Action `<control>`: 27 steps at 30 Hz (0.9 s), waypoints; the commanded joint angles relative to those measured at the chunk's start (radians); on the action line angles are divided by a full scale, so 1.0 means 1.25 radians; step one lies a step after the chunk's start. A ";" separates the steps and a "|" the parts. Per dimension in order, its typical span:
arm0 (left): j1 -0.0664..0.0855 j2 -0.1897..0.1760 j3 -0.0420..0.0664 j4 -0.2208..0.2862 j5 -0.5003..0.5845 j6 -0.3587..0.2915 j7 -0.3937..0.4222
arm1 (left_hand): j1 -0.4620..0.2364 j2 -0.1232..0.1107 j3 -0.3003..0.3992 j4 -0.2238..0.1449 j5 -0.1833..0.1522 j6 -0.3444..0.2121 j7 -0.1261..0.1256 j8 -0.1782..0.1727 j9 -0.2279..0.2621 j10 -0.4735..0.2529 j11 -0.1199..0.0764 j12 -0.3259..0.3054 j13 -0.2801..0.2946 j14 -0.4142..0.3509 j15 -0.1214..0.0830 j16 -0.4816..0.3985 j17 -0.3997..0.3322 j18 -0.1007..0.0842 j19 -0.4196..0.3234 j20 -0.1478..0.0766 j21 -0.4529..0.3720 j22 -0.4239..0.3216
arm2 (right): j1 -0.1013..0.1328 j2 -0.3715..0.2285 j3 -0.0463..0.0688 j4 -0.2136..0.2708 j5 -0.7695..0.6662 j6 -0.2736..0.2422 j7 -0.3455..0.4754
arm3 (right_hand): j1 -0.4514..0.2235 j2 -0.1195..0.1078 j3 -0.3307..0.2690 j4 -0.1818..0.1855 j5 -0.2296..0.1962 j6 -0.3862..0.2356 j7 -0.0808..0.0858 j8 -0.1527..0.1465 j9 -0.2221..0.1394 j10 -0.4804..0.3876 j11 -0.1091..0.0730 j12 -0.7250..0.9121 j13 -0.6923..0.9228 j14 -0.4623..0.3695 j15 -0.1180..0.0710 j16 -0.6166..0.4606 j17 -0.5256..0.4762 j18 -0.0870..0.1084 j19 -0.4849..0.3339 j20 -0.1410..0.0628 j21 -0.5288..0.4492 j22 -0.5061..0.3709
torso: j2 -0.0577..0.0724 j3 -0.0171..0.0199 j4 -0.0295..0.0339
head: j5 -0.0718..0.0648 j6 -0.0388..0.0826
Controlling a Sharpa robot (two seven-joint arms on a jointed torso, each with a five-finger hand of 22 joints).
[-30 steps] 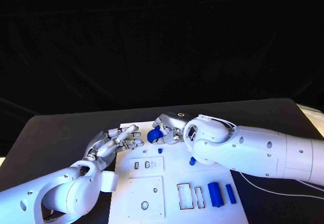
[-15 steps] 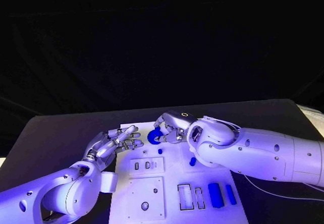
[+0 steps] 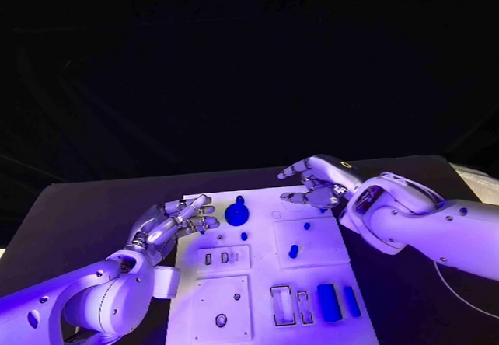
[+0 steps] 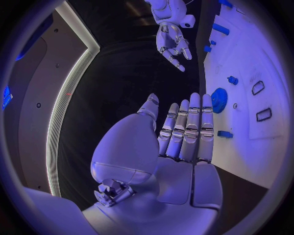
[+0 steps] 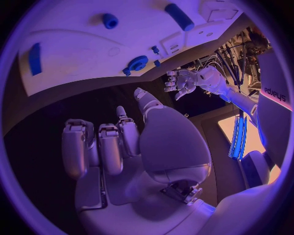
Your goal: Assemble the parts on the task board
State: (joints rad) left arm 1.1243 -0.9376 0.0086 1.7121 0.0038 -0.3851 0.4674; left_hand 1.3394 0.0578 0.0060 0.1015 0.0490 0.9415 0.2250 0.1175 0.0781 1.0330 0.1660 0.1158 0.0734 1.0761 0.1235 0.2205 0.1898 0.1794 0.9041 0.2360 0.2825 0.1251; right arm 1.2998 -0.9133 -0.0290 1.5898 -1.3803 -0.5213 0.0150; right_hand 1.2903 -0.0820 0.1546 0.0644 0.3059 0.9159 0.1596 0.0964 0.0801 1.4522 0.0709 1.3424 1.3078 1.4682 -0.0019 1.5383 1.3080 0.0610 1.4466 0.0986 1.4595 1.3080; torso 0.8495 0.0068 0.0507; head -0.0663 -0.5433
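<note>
The white task board (image 3: 267, 277) lies in the middle of the black table. A blue gear (image 3: 238, 214) (image 4: 219, 100) (image 5: 136, 63) sits on the board near its far edge, with no hand touching it. My left hand (image 3: 176, 221) (image 4: 183, 142) hovers just left of the gear, fingers straight and apart, holding nothing. My right hand (image 3: 314, 183) (image 5: 116, 147) is over the board's far right corner, well clear of the gear and empty. Small blue pegs (image 3: 244, 236) (image 3: 293, 251) stand mid-board. Two blue cylinders (image 3: 327, 302) lie near the front right.
Rectangular slots (image 3: 281, 305) sit left of the cylinders, and two small slots (image 3: 215, 258) lie in the left plate. Another small blue peg (image 3: 306, 226) stands on the right plate. Bare black table (image 3: 84, 220) surrounds the board.
My right hand has let go of the blue gear and drawn back to the right and far side. The gear stays on the board. The left hand has hardly moved.
</note>
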 commanded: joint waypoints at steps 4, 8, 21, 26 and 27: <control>0.000 0.004 0.000 -0.003 0.000 0.010 0.009 | 0.004 0.002 0.000 -0.004 0.000 0.001 0.003 -0.005 -0.001 0.000 0.006 -0.005 -0.001 -0.002 0.003 -0.005 0.001 0.002 0.003 0.001 -0.005 -0.001 | -0.002 -0.060 -0.001 -0.015 0.074 0.097 0.104 | 0.010 -0.004 -0.002 -0.009 -0.004 0.006 -0.002 -0.003 -0.002 -0.002 -0.003 -0.004 0.064 0.072 -0.005 0.001 0.168 -0.005 0.000 -0.002 0.003 -0.001 | -0.009 0.0037 -0.0121 | -0.005 0.000; -0.001 0.005 0.000 -0.005 0.000 0.011 0.010 | 0.004 0.002 0.000 -0.004 0.000 0.001 0.003 -0.005 -0.001 0.000 0.006 -0.005 -0.001 -0.002 0.003 -0.005 0.001 0.002 0.003 0.001 -0.005 -0.001 | -0.006 -0.088 -0.003 -0.035 0.066 0.122 0.109 | 0.014 -0.007 -0.003 -0.013 -0.006 0.007 -0.002 -0.004 -0.002 -0.002 -0.004 -0.004 0.064 0.072 -0.006 0.001 0.168 -0.005 0.000 -0.002 0.003 -0.001 | -0.011 0.0066 -0.0169 | -0.004 0.000; -0.002 0.009 0.000 -0.005 -0.010 0.013 0.011 | 0.004 0.002 0.000 -0.004 0.000 0.001 0.003 -0.005 -0.001 0.000 0.006 -0.005 -0.001 -0.002 0.003 -0.005 0.001 0.002 0.003 0.001 -0.005 -0.001 | -0.017 -0.081 -0.007 -0.108 0.055 0.183 0.083 | 0.019 -0.012 -0.006 -0.018 -0.009 0.005 -0.002 -0.006 -0.004 -0.004 -0.004 -0.009 0.061 0.072 -0.006 0.000 0.166 -0.005 0.000 -0.002 0.002 -0.002 | -0.011 0.0094 -0.0172 | -0.001 0.005; -0.002 0.010 0.000 -0.006 -0.011 0.013 0.011 | 0.004 0.002 0.000 -0.004 0.000 0.001 0.003 -0.005 -0.001 0.000 0.006 -0.005 -0.001 -0.002 0.003 -0.005 0.001 0.002 0.003 0.001 -0.005 -0.001 | -0.021 -0.068 -0.008 -0.132 0.051 0.187 0.080 | 0.021 -0.012 -0.006 -0.020 -0.011 0.004 -0.002 -0.007 -0.004 -0.004 -0.004 -0.008 0.061 0.072 -0.006 0.000 0.167 -0.005 0.000 -0.002 0.002 -0.002 | -0.011 0.0080 -0.0164 | -0.001 0.000; -0.002 0.010 0.000 -0.006 -0.011 0.013 0.011 | 0.004 0.002 0.000 -0.004 0.000 0.001 0.003 -0.005 -0.001 0.000 0.006 -0.005 -0.001 -0.002 0.003 -0.005 0.001 0.002 0.003 0.001 -0.005 -0.001 | -0.022 -0.066 -0.008 -0.135 0.051 0.189 0.079 | 0.022 -0.012 -0.006 -0.020 -0.011 0.004 -0.002 -0.007 -0.004 -0.004 -0.004 -0.008 0.061 0.072 -0.006 0.000 0.167 -0.005 0.000 -0.002 0.002 -0.002 | -0.011 0.0079 -0.0165 | -0.001 -0.001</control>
State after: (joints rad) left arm 1.1218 -0.9275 0.0083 1.7039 0.0007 -0.3841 0.4692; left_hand 1.3394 0.0578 0.0060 0.1016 0.0490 0.9415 0.2250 0.1176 0.0783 1.0330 0.1660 0.1159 0.0736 1.0761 0.1235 0.2205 0.1895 0.1793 0.9041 0.2360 0.2825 0.1253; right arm 1.2739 -0.9991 -0.0389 1.4249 -1.3081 -0.3181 0.1196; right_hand 1.3045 -0.0963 0.1465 0.0454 0.2980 0.9190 0.1565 0.0924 0.0760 1.4521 0.0710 1.3358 1.3075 1.4682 -0.0019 1.5383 1.3077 0.0610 1.4465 0.0986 1.4595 1.3062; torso 0.8353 0.0180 0.0297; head -0.0681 -0.5416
